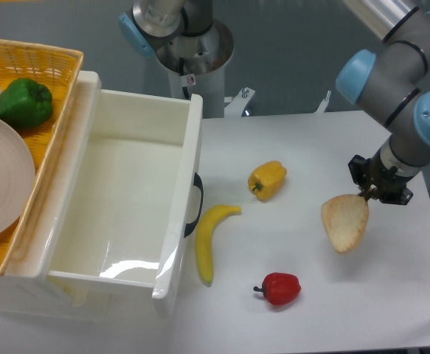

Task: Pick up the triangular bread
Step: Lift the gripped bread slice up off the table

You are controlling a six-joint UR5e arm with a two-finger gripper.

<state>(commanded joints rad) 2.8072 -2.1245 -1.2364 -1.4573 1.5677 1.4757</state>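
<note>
The triangular bread point(344, 223) is a pale tan toast slice with a golden-brown crust. It hangs above the white table point(288, 310) on the right, and a faint shadow lies under it. My gripper point(367, 195) is shut on the slice's upper right corner, its fingers mostly hidden behind the dark wrist block. The bread tilts down and to the left from the grip.
A yellow pepper point(268, 179), a banana point(210, 240) and a red pepper point(279, 287) lie on the table left of the bread. An open white drawer box point(126, 199) fills the left side. A yellow basket point(30, 63) holds a green pepper point(24, 102) and a plate point(1, 177).
</note>
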